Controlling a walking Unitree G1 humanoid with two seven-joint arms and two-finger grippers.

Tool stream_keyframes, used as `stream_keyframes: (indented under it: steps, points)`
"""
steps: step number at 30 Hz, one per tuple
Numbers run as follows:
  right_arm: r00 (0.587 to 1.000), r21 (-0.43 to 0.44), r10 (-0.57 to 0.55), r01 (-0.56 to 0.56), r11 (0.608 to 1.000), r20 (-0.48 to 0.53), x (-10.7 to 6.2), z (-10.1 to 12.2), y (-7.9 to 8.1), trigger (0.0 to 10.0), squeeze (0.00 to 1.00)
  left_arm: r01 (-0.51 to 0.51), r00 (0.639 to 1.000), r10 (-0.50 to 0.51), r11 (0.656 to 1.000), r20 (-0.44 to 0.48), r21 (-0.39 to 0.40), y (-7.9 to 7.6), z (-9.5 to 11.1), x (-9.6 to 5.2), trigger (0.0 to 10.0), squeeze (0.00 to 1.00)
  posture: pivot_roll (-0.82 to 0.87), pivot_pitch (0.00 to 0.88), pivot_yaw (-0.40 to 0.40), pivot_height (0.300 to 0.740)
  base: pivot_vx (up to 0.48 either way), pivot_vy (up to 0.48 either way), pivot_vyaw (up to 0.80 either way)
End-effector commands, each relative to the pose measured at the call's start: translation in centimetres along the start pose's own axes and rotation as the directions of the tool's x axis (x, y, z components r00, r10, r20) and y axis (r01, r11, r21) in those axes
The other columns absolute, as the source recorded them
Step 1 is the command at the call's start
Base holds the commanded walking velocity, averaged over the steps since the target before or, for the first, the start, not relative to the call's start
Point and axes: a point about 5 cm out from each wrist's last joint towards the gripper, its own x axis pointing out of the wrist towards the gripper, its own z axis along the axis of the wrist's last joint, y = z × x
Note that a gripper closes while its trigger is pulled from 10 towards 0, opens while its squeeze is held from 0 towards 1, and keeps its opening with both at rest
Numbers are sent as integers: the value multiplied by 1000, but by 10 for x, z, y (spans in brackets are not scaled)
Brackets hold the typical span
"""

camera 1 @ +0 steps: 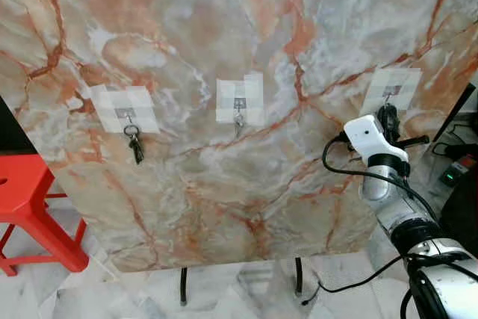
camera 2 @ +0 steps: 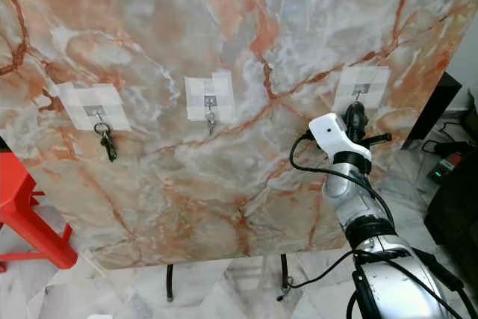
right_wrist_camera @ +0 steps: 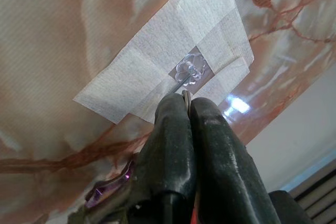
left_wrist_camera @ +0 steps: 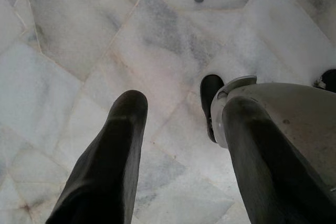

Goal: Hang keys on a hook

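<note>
Upright ahead on thin legs over the floor (camera 1: 246, 289): a board (camera 1: 224, 184), with three taped hooks in a row across its middle. At 9 o'clock on the board the left hook (camera 1: 128, 115), keys (camera 1: 135, 144) hanging from it; at centre the middle hook (camera 1: 238, 115); at 3 o'clock the right hook (right_wrist_camera: 190, 70), right gripper (right_wrist_camera: 188, 99) raised just below it, fingertips pressed together on a ring (right_wrist_camera: 185, 95) at the hook's stem. Beside the board's 8 o'clock edge, a stool (camera 1: 30, 207); down over the floor, the left gripper (left_wrist_camera: 181, 108), hanging with fingers apart.

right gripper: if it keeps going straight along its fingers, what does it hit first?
Most likely the clear hook taped to the marble board. The right gripper, shut on a key ring, points right at it; the remaining gap is unclear.
</note>
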Motion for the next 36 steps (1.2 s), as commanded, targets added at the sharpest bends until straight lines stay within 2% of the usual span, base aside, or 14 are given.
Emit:
stream_keyframes:
  steps: [1,12,23,36]
  points:
    - [1000,0,-20,20,1000,19,8,8,-6,10000,0,7,1000,-7,1000,-10,16,1,-2,0,10000,0,39,0,-10,740,0,0,0]
    - [994,7,-107,107,994,35,13,12,-15,10000,0,9,1000,-9,1000,-11,19,1,-2,0,10000,0,46,0,-8,740,0,0,0]
    - [999,5,-54,54,999,-1,18,13,-14,10000,0,0,1000,0,1000,-2,5,1,-2,-1,10000,0,72,0,-19,740,0,0,0]
    - [999,-10,-39,39,999,-33,25,11,-22,10000,0,-1,1000,0,1000,3,11,1,-1,0,10000,0,75,0,-18,740,0,0,0]
